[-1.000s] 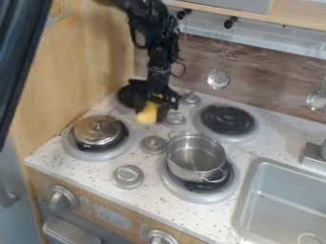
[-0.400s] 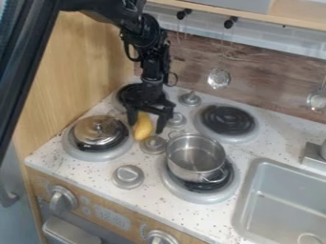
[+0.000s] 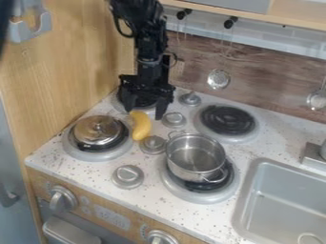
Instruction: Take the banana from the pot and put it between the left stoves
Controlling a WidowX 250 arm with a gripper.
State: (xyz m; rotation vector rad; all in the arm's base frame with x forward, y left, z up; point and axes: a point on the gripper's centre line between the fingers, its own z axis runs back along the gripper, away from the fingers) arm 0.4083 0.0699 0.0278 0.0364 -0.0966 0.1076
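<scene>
And there's the banana (image 3: pixel 140 127), lying on the speckled white counter (image 3: pixel 76 174), out of the pot, curved, its upper end up by the gripper (image 3: pixel 144 114)! The gripper hangs over the rear left burner (image 3: pixel 117 103), its two fingers spread wide and pointing down, nothing held between them. Whether one fingertip touches the banana, I can't tell from here. The banana sits just to the right of the front left burner (image 3: pixel 83 153), where a shiny round lid (image 3: pixel 96 128) rests, and its lower end is right by a grey knob (image 3: pixel 153 144). Over on the front right burner (image 3: pixel 181 191) stands the steel pot (image 3: pixel 194 159), upright, bare metal showing inside. Behind it, the rear right burner (image 3: pixel 227 119); to the right, the grey sink (image 3: pixel 251 198); and a little strainer (image 3: pixel 218 79) hangs against the wooden back wall (image 3: pixel 267 78).
</scene>
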